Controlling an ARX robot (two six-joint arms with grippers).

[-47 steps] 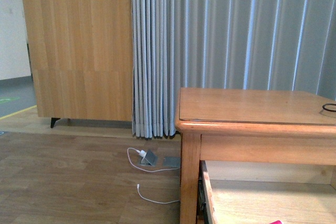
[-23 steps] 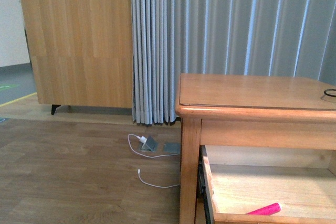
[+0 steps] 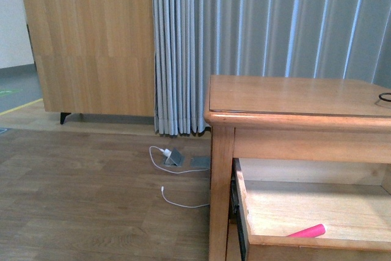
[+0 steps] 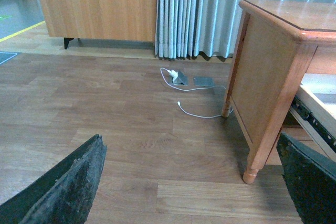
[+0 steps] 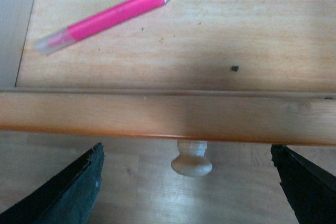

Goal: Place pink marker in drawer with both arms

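Wood floor: white cable [image 3: 177,200] beside table [image 3: 293,99]; pink marker [image 5: 102,19] in drawer [image 5: 168,116].

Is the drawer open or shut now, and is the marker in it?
Open. The drawer is pulled out from under the table, its pale floor exposed. The marker lies flat on that floor, behind the front panel and knob.

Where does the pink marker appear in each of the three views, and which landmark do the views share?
Front view: the pink marker lies inside the open drawer, near the picture's lower edge.
Left wrist view: not in it; only the drawer's side shows.
Right wrist view: it lies slanted on the pale drawer floor, beyond the front panel and knob.
Shared landmark: the drawer.
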